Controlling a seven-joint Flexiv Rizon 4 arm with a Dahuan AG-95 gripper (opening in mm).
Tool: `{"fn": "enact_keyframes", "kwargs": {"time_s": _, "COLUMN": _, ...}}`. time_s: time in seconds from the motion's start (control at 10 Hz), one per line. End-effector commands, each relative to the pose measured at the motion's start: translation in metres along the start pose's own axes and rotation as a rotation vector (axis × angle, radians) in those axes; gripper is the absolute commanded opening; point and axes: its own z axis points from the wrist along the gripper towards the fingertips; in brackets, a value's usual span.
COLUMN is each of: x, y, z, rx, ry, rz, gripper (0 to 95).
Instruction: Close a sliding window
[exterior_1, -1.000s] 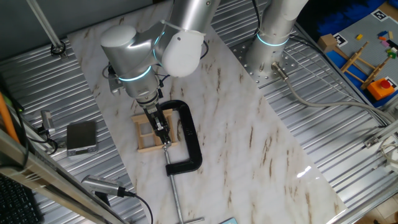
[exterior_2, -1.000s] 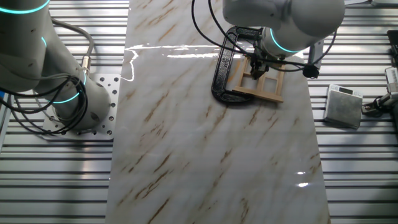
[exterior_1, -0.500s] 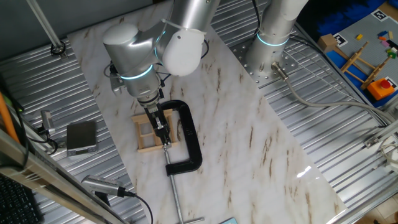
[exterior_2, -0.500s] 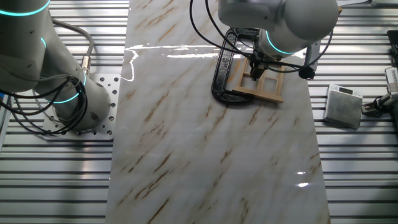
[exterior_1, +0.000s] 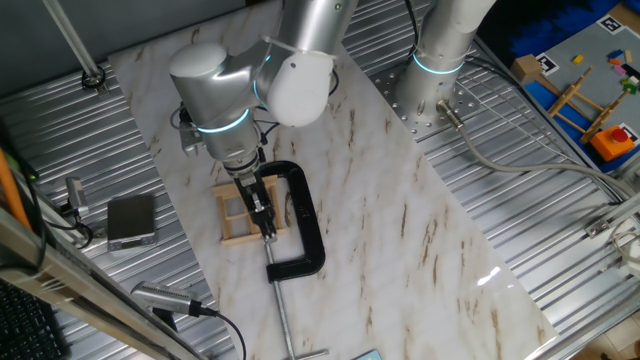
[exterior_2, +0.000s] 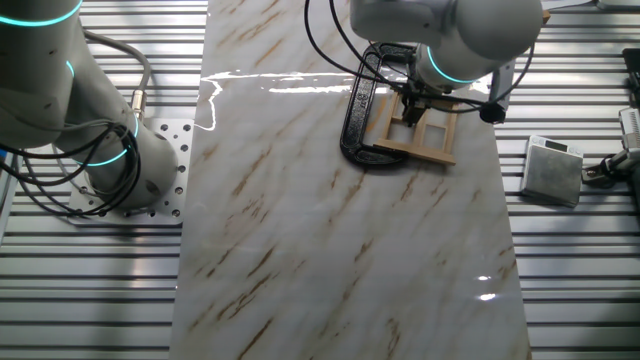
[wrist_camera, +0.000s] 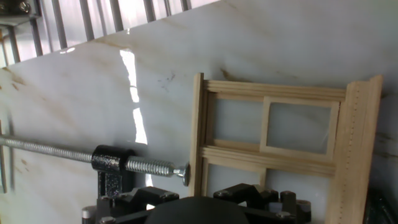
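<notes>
Directly beneath the two-finger black gripper (exterior_1: 265, 222) lies the small light-wood sliding window frame with crossbars and panes (wrist_camera: 273, 146), flat on the white marble-patterned tabletop (exterior_2: 330, 250). The fingers stand apart, as the hand view shows at its lower edge. Just beside the gripper, the threaded silver screw (wrist_camera: 56, 154) of a black C-shaped metal clamp (exterior_1: 305, 225) presses its tip against the window's outer wooden edge; the clamp's curved body wraps one side of the frame. Farther out from the gripper, off the marble on the ribbed metal surface (exterior_1: 560, 200), sits a small grey square block (exterior_2: 552, 170). Farthest away stands the robot arm's own silver base with a glowing teal ring (exterior_1: 440, 50).
</notes>
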Motion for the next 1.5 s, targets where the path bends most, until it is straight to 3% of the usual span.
{"fn": "enact_keyframes", "kwargs": {"time_s": 0.1, "x": -0.0004, "y": 0.0001, "z": 0.0005, "rx": 0.002, "ry": -0.001, "rz": -0.002, "gripper": 95.0}}
{"fn": "enact_keyframes", "kwargs": {"time_s": 0.8, "x": -0.0016, "y": 0.0023, "z": 0.0045, "rx": 0.007, "ry": -0.001, "rz": 0.003, "gripper": 95.0}}
{"fn": "enact_keyframes", "kwargs": {"time_s": 0.9, "x": -0.0014, "y": 0.0019, "z": 0.005, "rx": 0.008, "ry": -0.001, "rz": 0.002, "gripper": 76.0}}
{"fn": "enact_keyframes", "kwargs": {"time_s": 1.5, "x": 0.002, "y": -0.0024, "z": 0.0069, "rx": 0.009, "ry": -0.001, "rz": -0.003, "gripper": 76.0}}
